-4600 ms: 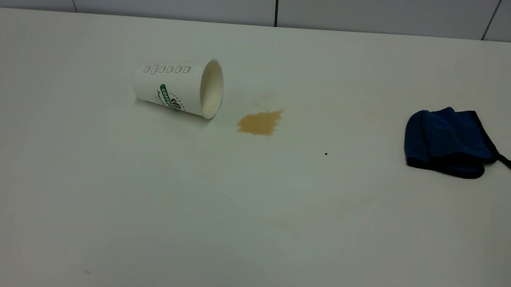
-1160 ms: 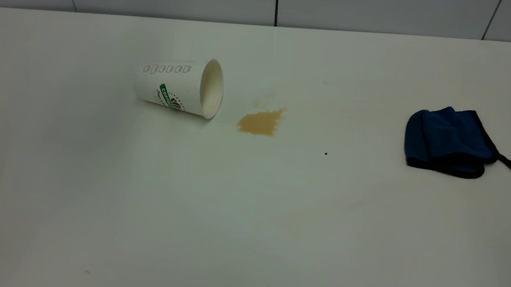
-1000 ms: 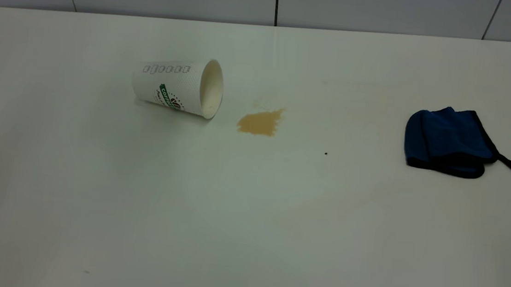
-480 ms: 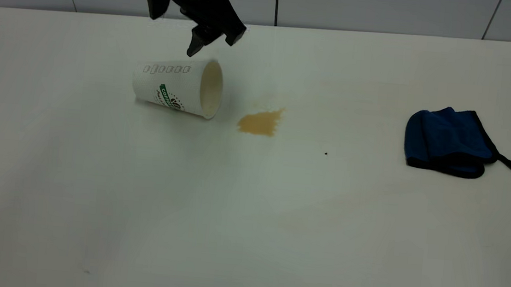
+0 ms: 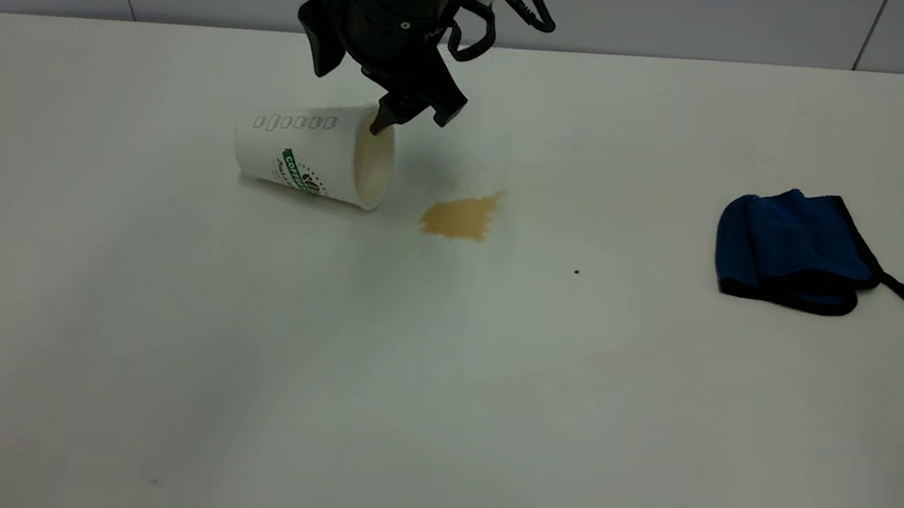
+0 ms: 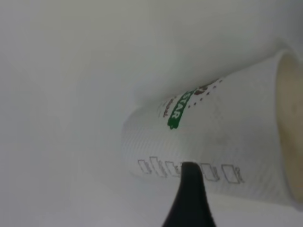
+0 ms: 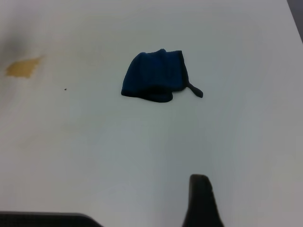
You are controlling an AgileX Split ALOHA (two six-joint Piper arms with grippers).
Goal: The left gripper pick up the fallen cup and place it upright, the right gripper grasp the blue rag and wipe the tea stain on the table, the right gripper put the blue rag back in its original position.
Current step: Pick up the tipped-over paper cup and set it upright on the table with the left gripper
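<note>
The white paper cup (image 5: 305, 155) with the green banner lies on its side on the table (image 5: 405, 414), its mouth toward the tea stain (image 5: 459, 216). My left gripper (image 5: 349, 98) is open, just above and behind the cup's rim, one finger (image 5: 380, 123) touching or nearly touching the top of the rim. In the left wrist view the cup (image 6: 222, 137) fills the frame behind one black finger (image 6: 189, 194). The blue rag (image 5: 796, 251) lies folded at the right. It also shows in the right wrist view (image 7: 154, 75), far from my right gripper, as does the stain (image 7: 21, 67).
A small dark speck (image 5: 576, 272) lies between the stain and the rag. A grey tiled wall (image 5: 685, 17) runs behind the table's far edge. The left arm's black cable loop (image 5: 523, 6) hangs above the far edge.
The left gripper has come in from the top left and dropped to the cup's rim. The cup, stain and rag have not moved.
</note>
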